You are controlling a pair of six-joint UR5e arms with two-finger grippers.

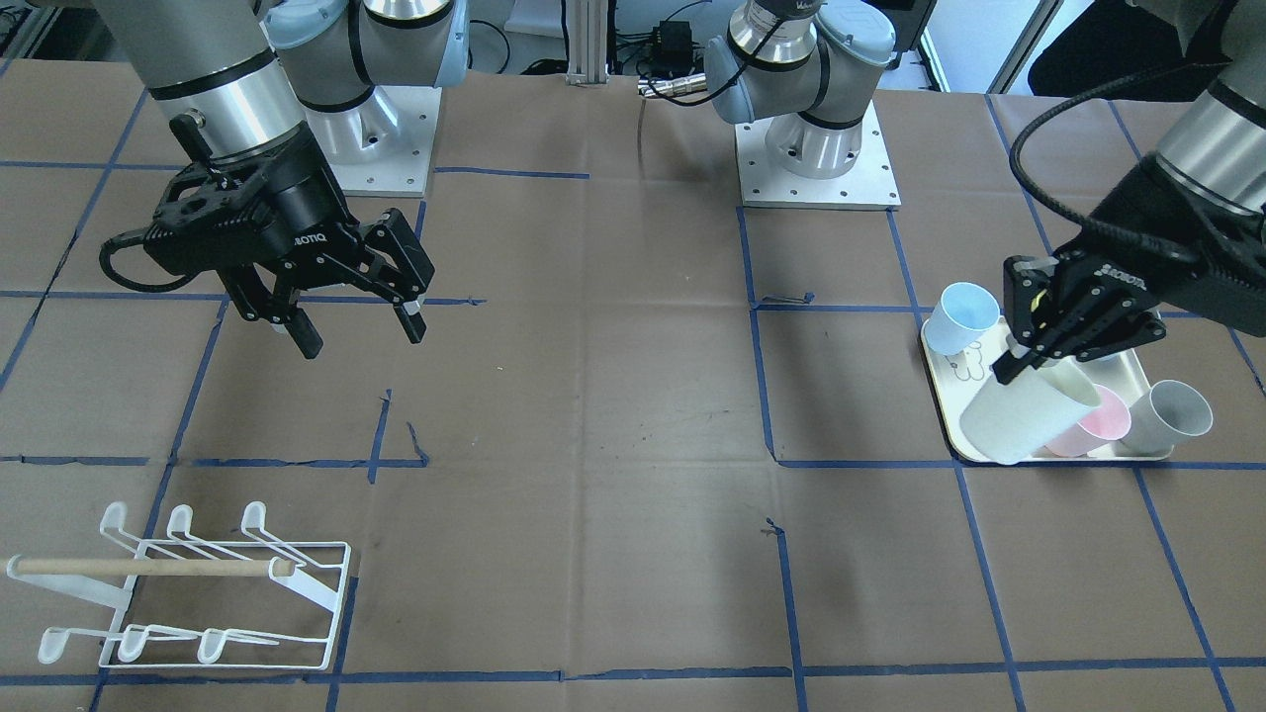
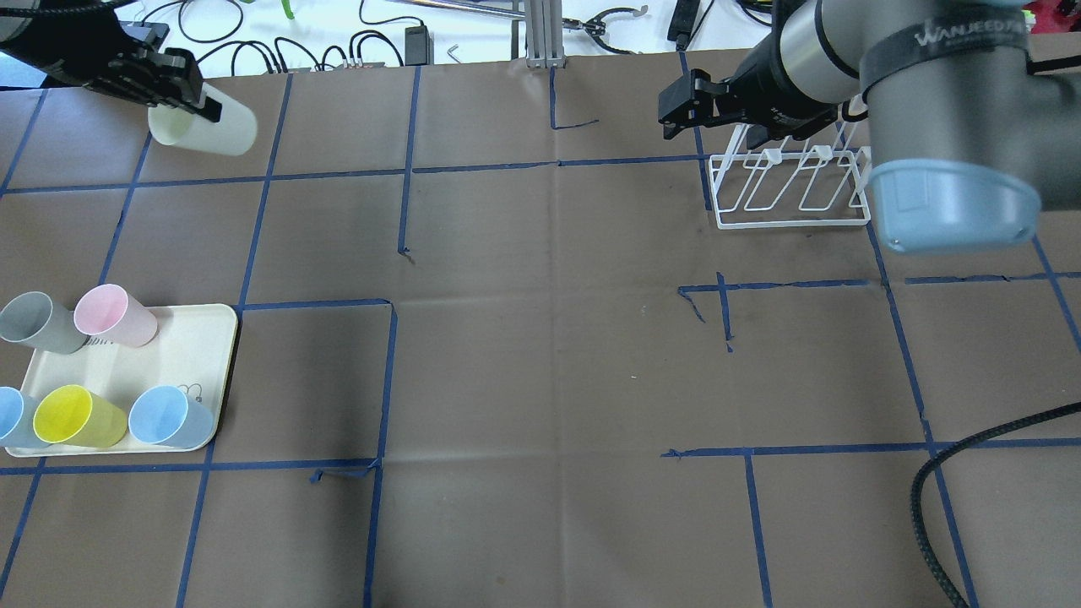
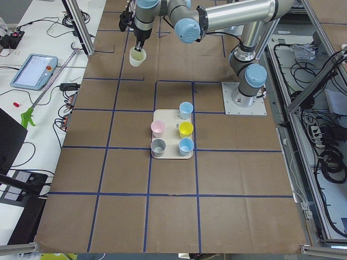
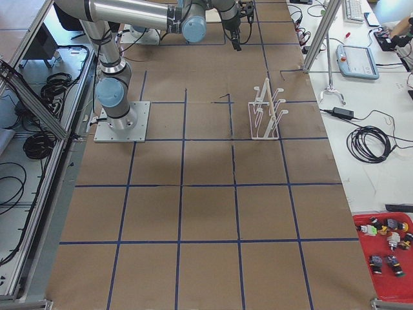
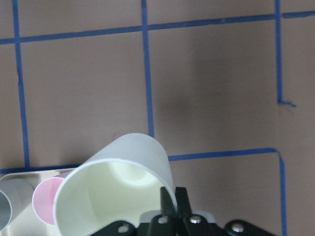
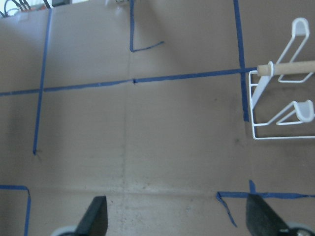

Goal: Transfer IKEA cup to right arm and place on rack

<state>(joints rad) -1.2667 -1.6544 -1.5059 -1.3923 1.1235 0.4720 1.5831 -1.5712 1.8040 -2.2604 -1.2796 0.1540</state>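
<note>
My left gripper [image 1: 1019,361] is shut on the rim of a pale cream cup [image 1: 1029,410] and holds it tilted in the air. The cup also shows in the overhead view [image 2: 207,128] and the left wrist view [image 5: 113,191], where one finger is inside the rim. My right gripper [image 1: 363,336] is open and empty, above the table on the other side; its fingers [image 6: 96,219] frame bare paper. The white wire rack [image 1: 198,593] with a wooden dowel stands near the table's operator-side edge and also shows in the overhead view [image 2: 790,181] and the right wrist view [image 6: 285,103].
A cream tray [image 2: 186,346] holds a grey cup [image 2: 38,321], a pink cup [image 2: 114,314], a yellow cup [image 2: 76,415] and two light-blue cups [image 2: 169,415]. Brown paper with blue tape lines covers the table. The arm bases stand at the robot-side edge.
</note>
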